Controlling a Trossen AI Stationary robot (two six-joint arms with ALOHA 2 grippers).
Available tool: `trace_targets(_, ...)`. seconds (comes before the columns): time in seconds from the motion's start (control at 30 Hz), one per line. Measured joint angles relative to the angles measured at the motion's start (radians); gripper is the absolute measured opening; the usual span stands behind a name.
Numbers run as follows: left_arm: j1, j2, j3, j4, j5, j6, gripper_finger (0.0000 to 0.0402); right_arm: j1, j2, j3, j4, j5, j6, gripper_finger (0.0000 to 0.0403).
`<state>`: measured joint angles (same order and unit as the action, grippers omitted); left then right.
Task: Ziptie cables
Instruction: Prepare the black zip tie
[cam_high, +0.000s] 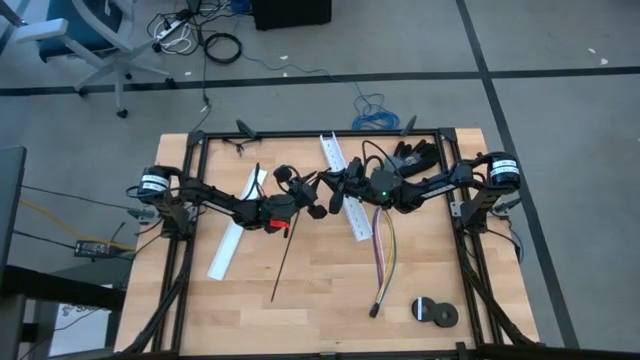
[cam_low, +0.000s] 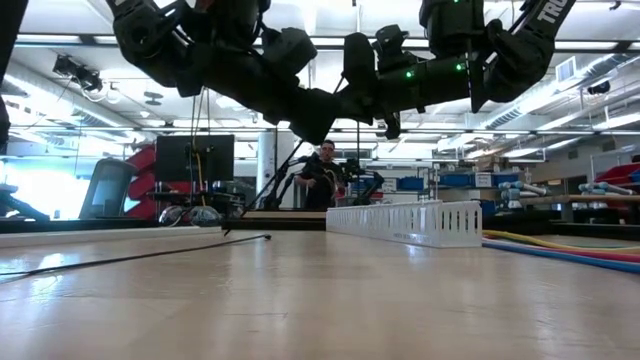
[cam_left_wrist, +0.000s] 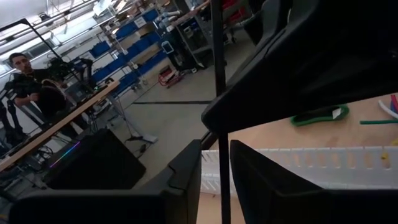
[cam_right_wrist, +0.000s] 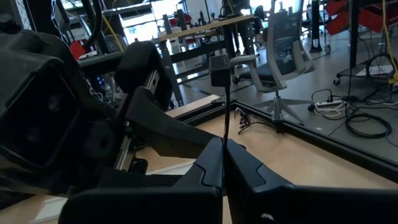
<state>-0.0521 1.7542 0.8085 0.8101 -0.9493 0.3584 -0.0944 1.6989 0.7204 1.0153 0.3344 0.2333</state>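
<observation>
Dangling thin straight black ziptie (cam_left_wrist: 216, 74)

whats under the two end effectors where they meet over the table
The slotted white channel runs beneath them, with the cables trailing out toward the near edge. The stretch of channel right under the end effectors is covered.

- On the table (cam_high: 320, 290) the two grippers meet mid-table: left gripper (cam_high: 318, 203) on the left, right gripper (cam_high: 332, 186) just beside it on the right.
- One slotted channel (cam_high: 345, 186) lies under the right gripper; a second channel (cam_high: 234, 236) lies left, under the left arm.
- A ziptie (cam_high: 283, 262) lies between the channels, nearer the front.
- The cables (cam_high: 383, 252) lie right of the first channel.
- Two tape rolls (cam_high: 434, 312) sit near the front right corner.
</observation>
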Motion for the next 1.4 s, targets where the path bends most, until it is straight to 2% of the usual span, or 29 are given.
trace_targets(0.13,0.000,0.000,0.000,0.000,-0.001,0.000,0.0078,0.000,0.000,0.000,0.000,0.000,0.005,0.0000)
trace_targets(0.37,0.000,0.000,0.000,0.000,-0.003,-0.001,0.0010,0.000,0.000,0.000,0.001,0.000,0.010,0.0000)
trace_targets(0.8,0.000,0.000,0.000,-0.039,0.018,-0.048,0.0002,0.001,0.001,0.000,-0.008,-0.016,0.021,0.0002)
trace_targets(0.97,0.000,0.000,-0.001,-0.061,0.030,-0.056,0.0001,0.002,0.001,0.000,-0.042,-0.032,0.022,0.0026)
trace_targets(1.13,0.001,-0.026,-0.006,-0.145,0.121,-0.148,0.0001,0.008,-0.012,-0.005,-0.072,-0.069,-0.034,0.0062)
trace_targets(1.27,0.014,-0.078,-0.061,-0.180,0.172,-0.205,0.0001,0.011,-0.086,-0.047,-0.128,-0.068,-0.077,0.0085)
trace_targets(1.4,0.057,-0.156,-0.143,-0.162,0.356,-0.274,0.0001,0.010,-0.175,-0.112,-0.171,-0.058,-0.077,0.0099)
